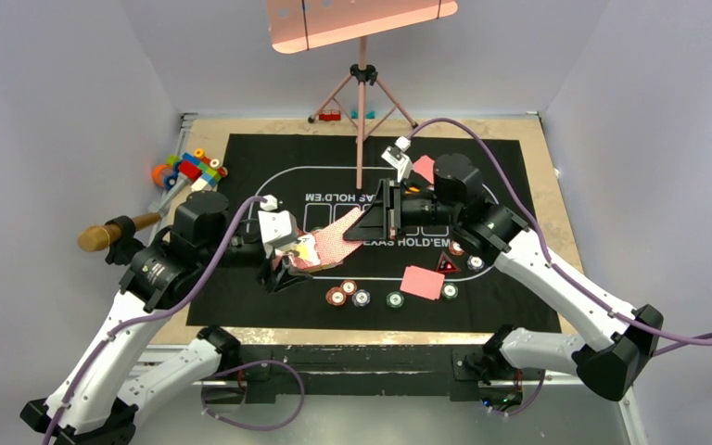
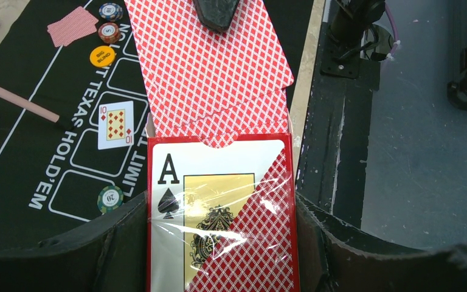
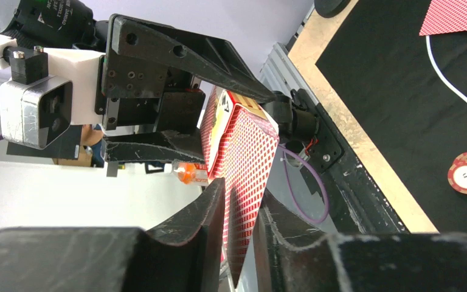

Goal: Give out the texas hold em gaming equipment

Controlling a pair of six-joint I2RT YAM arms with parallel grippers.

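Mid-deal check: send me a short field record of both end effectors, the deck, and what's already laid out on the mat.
left end effector: shut on card box
right end effector: shut on red-backed cards
red-backed cards: fanned, partly out of the box's open end
mat, face up: ten of diamonds
mat, other: Big Blind button, striped chips, face-down card
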